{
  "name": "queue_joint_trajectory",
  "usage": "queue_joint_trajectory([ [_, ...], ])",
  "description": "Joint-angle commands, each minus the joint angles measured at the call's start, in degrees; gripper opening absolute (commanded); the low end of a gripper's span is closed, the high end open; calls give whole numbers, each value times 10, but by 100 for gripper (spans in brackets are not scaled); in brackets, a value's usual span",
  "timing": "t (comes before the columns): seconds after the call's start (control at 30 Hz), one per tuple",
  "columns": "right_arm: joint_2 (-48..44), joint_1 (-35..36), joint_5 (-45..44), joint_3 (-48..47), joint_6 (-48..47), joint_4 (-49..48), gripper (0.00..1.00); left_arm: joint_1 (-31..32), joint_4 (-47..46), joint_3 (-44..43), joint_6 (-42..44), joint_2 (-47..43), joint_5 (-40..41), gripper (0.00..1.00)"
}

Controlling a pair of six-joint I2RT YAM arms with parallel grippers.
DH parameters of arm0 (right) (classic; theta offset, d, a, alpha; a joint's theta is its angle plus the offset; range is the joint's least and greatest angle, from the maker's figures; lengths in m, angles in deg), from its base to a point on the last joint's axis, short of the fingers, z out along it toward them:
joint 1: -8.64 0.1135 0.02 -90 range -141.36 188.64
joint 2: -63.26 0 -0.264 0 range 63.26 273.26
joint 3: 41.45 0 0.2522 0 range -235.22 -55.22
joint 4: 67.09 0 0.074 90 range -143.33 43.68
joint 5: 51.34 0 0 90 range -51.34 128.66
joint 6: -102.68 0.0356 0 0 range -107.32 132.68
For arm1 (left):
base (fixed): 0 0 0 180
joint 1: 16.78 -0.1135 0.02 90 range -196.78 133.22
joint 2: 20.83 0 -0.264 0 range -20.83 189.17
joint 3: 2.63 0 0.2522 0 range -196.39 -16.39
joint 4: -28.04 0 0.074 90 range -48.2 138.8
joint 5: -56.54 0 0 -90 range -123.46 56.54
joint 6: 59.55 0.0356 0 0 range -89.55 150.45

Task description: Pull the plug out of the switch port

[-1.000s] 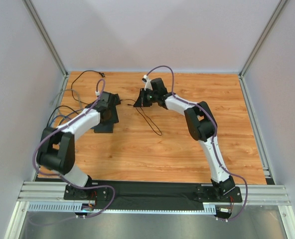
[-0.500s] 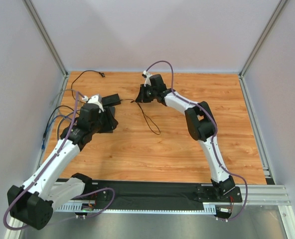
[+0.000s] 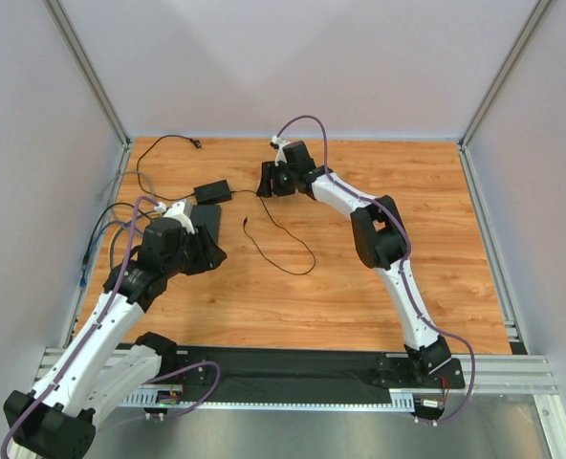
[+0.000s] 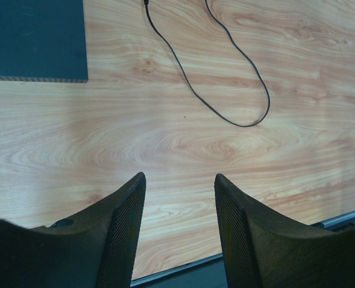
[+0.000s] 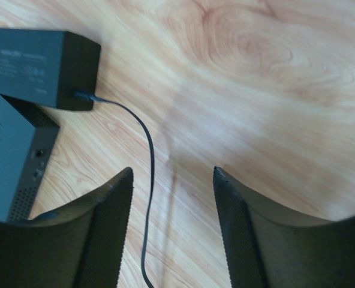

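Observation:
The flat black switch [image 3: 206, 218] lies left of centre, its near part under my left gripper [image 3: 206, 256]. In the left wrist view only its corner [image 4: 33, 39] shows. Its port side [image 5: 37, 163] shows at the left of the right wrist view with nothing in the sockets. The plug [image 3: 246, 223] lies free on the wood at the end of the thin black cable [image 3: 293, 258], also at the top edge [image 4: 146, 3]. My left gripper [image 4: 178, 180] is open and empty above bare wood. My right gripper [image 3: 266, 179], [image 5: 173, 174] is open, with the cable [image 5: 149, 156] running under it.
A smaller black adapter brick [image 3: 212, 191], [image 5: 42, 69] sits behind the switch, with the thin cable leaving it. More cables [image 3: 154, 153] trail along the back left. Metal frame posts and white walls bound the table. A black strip [image 3: 293, 363] runs along the near edge.
My right gripper has opened and the plug end of the cable has dropped onto the wood. The left arm has lifted higher above the switch.

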Motion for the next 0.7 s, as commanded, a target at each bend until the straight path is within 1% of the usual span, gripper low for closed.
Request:
queue_joint_trajectory([
  [0.0,-40,5,-2,20,-45,13,61,3,3,-5,6,-8,-14,57],
  [0.1,-26,8,0,2,-52,32,60,3,5,-8,5,-6,-18,57],
  [0.27,9,21,-14,-63,-53,73,50,3,16,-9,-2,-17,-20,57],
  [0.4,10,28,-28,-61,-55,68,43,3,26,-11,-7,-33,-15,57],
  [0.5,16,31,-37,-64,-56,68,41,3,35,-17,-8,-33,-12,57],
  [0.6,19,32,-58,-70,-58,75,41,3,43,-25,-11,-35,-12,57],
  [0.67,20,32,-56,-71,-58,74,41,3,44,-26,-15,-40,-12,57],
])
